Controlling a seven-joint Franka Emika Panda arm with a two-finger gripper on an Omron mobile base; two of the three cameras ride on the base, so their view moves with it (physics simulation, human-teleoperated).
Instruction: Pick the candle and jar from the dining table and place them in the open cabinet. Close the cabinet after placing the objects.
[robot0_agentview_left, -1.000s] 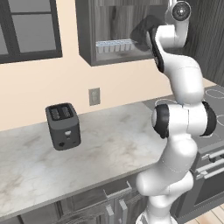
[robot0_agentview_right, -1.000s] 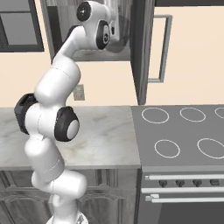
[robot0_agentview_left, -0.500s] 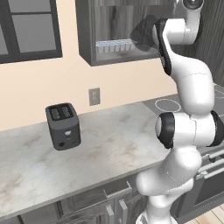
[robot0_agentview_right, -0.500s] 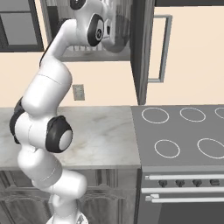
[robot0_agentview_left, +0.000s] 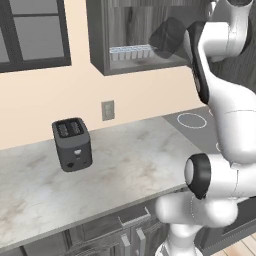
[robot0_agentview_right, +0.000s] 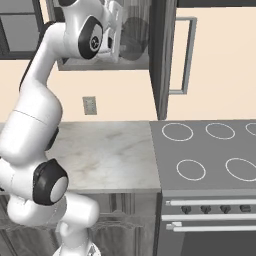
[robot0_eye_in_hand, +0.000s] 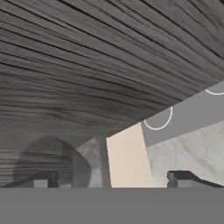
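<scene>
Toaster (robot0_agentview_left: 72, 144), one, stands below one open cabinet (robot0_agentview_left: 120, 62).

A wall cabinet (robot0_agentview_left: 107, 60) hangs above the desk (robot0_agentview_left: 125, 165), its door (robot0_agentview_right: 161, 55) swung open to the right, edge-on in the right base view. A ridged tray (robot0_agentview_left: 131, 51) sits on the shelf inside. The jar (robot0_agentview_right: 132, 45) stands inside the cabinet too, right of the arm's wrist. A toaster (robot0_agentview_left: 72, 145) stands on the desk, left of the cabinet. A wall outlet (robot0_agentview_left: 107, 110) sits between cabinet and desk. The stove (robot0_agentview_right: 210, 150) adjoins the desk's right end.
</scene>
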